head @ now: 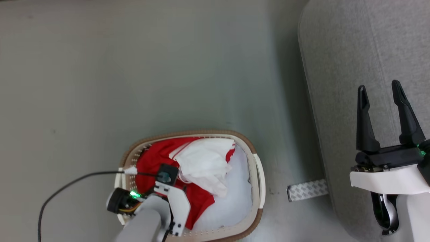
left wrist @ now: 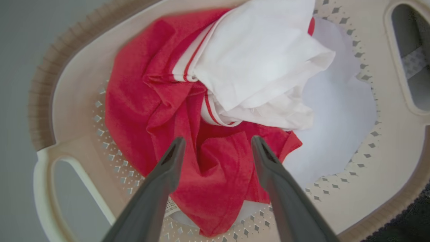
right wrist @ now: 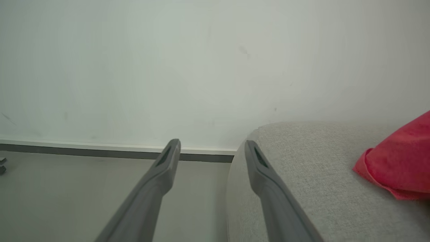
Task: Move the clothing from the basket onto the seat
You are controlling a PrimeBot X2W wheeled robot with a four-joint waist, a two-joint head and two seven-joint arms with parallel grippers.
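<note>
The basket, white with a tan-brown rim, stands on the floor at the lower middle of the head view. In it lies the clothing: a crumpled red garment with white striped trim and a white garment on top of it. My left gripper points down into the basket, open, just above a fold of the red cloth and holding nothing. To the right is the light grey seat. My right gripper hovers over it, open and empty. Another red garment lies on the seat.
A black cable runs from my left wrist across the grey floor. A strip of patterned tape lies on the floor between basket and seat. A pale wall with a dark baseboard stands beyond the seat's end.
</note>
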